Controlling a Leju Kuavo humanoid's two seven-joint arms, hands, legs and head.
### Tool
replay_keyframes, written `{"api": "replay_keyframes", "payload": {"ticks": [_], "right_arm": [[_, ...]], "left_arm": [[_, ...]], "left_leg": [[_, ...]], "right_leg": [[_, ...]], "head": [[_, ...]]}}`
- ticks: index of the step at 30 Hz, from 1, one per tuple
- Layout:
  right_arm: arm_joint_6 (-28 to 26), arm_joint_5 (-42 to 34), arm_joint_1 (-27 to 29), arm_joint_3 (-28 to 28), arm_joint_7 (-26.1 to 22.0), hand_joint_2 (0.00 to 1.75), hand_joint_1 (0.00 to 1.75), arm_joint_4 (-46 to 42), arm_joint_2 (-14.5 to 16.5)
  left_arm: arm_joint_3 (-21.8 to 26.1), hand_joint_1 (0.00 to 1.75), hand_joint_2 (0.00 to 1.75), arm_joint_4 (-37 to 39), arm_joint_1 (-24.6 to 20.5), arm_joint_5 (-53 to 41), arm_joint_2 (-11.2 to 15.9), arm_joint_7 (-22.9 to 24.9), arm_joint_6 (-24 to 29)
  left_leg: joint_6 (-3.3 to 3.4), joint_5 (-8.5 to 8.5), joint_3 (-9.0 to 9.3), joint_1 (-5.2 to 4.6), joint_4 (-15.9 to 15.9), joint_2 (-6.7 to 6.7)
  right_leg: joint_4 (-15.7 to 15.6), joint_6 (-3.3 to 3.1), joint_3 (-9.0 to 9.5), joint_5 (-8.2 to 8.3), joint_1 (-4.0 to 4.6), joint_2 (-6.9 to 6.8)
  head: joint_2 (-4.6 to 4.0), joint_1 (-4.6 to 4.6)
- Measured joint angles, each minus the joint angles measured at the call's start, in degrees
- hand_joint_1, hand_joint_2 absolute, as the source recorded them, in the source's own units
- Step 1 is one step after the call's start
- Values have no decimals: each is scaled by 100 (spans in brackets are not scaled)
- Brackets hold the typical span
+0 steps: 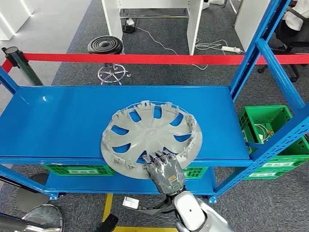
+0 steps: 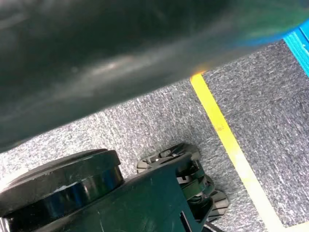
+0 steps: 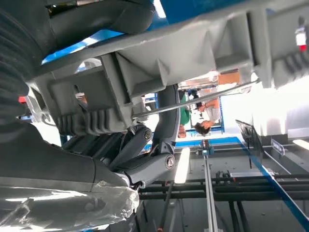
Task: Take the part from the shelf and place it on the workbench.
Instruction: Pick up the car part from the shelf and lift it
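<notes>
From my head, my right hand (image 1: 164,171) grips the near rim of the grey hubcap (image 1: 151,137), which lies flat on the blue shelf (image 1: 65,121) beyond my fingers. At my right wrist, fingers (image 3: 138,145) wrap its ribbed edge (image 3: 175,58). My left hand's state I cannot tell.

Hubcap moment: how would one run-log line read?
part: grey hubcap on blue shelf, overhanging front edge | right hand: gripping near rim | step: lift pending

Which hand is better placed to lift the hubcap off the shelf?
Right. The right hand is already on the near rim of the grey hubcap, fingers over its edge, where it overhangs the blue shelf. The left wrist view looks down at carpet, so that arm seems to hang low.
</notes>
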Motion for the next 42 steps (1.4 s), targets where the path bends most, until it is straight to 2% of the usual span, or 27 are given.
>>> {"api": "replay_keyframes", "payload": {"ticks": [7, 11, 19, 24, 28, 34, 42], "right_arm": [[0, 0, 5, 22, -3, 175, 175, -79, -39], [-2, 0, 23, 26, -147, 175, 175, -453, -87], [-2, -11, 225, -151, -781, 175, 175, -1215, -109], [-2, -13, 397, -365, -1479, 175, 175, -1735, -10], [-2, -13, 530, -624, -2093, 175, 175, -2193, 258], [-1, -11, 690, -859, -2522, 175, 175, -2890, 526], [1, -11, 793, -931, -2530, 175, 175, -3250, 644]], "left_arm": [[0, 0, 0, 0, 0, 1, 0, -1, 3], [0, 0, 0, 0, 2, 46, 1, -16, 4], [-21, 0, 0, 0, 13, 84, 2, -63, 51], [-57, 0, 0, 0, 28, 125, 2, -71, 92], [-110, 0, 175, 0, 37, 176, 3, -75, 101], [-138, 0, 175, 0, 58, 216, 8, -89, 197], [-156, 0, 175, 0, 65, 173, 9, -69, 184]], "left_leg": [[0, 0, 0, 0, 0, 0], [0, 0, -1, 0, 0, 0], [0, 0, -3, 0, 0, 0], [0, 0, -8, 0, 0, 0], [0, 0, -10, 1, 0, -1], [0, 0, -12, 1, 0, -1], [0, 0, -13, 0, 0, -1]], "right_leg": [[0, 0, 0, 0, 0, 0], [0, 0, -1, 0, 0, 0], [0, 0, -2, 0, 0, -2], [0, 0, -5, 0, 0, -3], [0, 0, -7, 0, 1, -5], [0, 0, -8, -1, 1, -5], [-1, 1, -7, 0, -2, -5]], "head": [[0, 0], [0, 0], [0, 0], [0, 0], [0, 0], [0, 1], [0, 1]]}}
